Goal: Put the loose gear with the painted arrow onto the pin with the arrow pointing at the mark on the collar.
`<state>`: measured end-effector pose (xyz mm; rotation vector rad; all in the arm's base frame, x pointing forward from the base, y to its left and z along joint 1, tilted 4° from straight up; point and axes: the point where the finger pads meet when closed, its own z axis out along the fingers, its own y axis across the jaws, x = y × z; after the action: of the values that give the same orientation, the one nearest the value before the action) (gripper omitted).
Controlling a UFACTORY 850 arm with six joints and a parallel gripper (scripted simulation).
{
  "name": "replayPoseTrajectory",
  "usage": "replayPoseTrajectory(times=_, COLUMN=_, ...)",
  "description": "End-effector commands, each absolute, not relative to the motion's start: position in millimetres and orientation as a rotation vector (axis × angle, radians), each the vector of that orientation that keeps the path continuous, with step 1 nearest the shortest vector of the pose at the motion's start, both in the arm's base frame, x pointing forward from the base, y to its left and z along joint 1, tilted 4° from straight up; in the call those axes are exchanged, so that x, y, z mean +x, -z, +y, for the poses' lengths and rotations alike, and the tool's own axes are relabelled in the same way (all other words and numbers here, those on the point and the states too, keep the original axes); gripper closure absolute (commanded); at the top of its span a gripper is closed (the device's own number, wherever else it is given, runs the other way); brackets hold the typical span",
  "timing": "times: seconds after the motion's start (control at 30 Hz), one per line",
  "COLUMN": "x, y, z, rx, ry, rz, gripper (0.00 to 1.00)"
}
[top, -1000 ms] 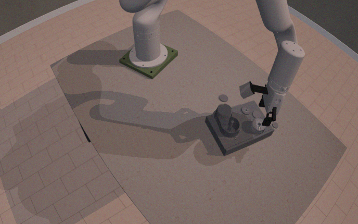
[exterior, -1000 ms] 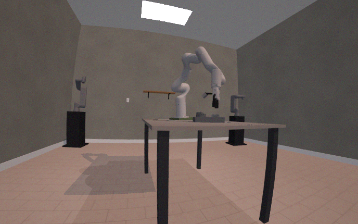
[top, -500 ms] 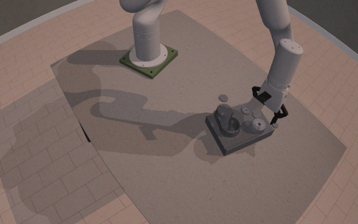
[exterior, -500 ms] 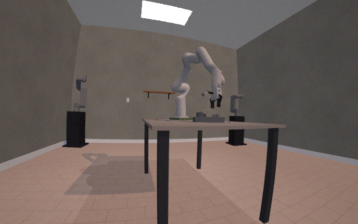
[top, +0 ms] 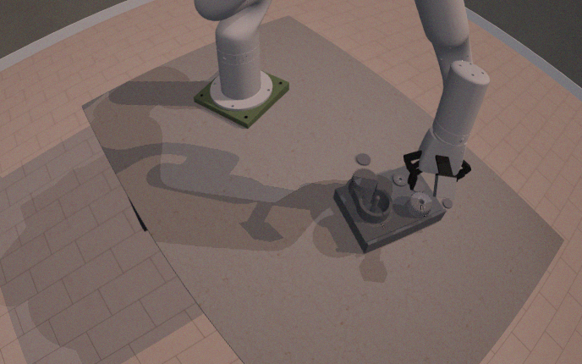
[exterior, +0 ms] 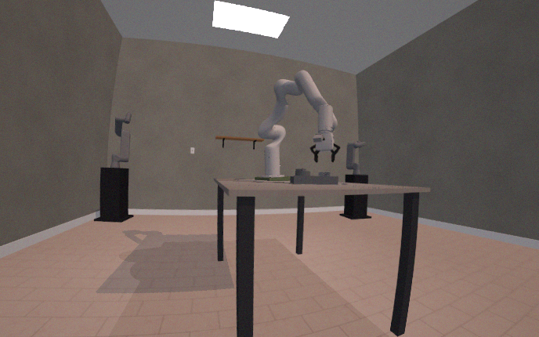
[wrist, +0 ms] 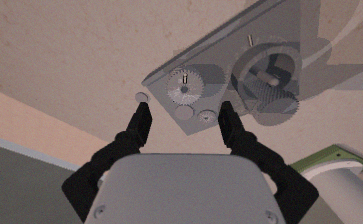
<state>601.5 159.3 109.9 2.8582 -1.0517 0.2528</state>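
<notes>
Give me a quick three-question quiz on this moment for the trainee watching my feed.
1. True or false: the gripper is shut on the loose gear.
2. Where does the loose gear lie? A) on the pin B) on the timing case, beside the collar C) off the case, on the table
3. What is painted on the gear's top face?

Key: 1. False: it is open, above the gear. 2. B. 3. A white arrow.

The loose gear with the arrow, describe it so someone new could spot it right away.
Find the grey timing case on the table, below the open gripper. The gear lies on its end away from the raised collar; it has teeth and a white arrow.
</notes>
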Motion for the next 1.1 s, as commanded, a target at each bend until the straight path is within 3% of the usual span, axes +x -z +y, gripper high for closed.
replayPoseTrajectory(times=0.0, x=602.4, y=-111.0, z=159.6, rx=2.978, ry=-0.156, rz=-0.737, gripper=0.00)
replayPoseTrajectory(times=0.23, x=602.4, y=-111.0, z=159.6, rx=3.071, ry=-0.049, rz=-0.270, gripper=0.00)
replayPoseTrajectory(times=0.3, x=602.4, y=-111.0, z=159.6, rx=3.071, ry=-0.049, rz=-0.269, gripper=0.00)
replayPoseTrajectory(times=0.33, x=602.4, y=-111.0, z=159.6, rx=3.071, ry=-0.049, rz=-0.269, gripper=0.07)
replayPoseTrajectory(times=1.07, x=602.4, y=-111.0, z=159.6, rx=3.071, ry=-0.049, rz=-0.269, gripper=0.07)
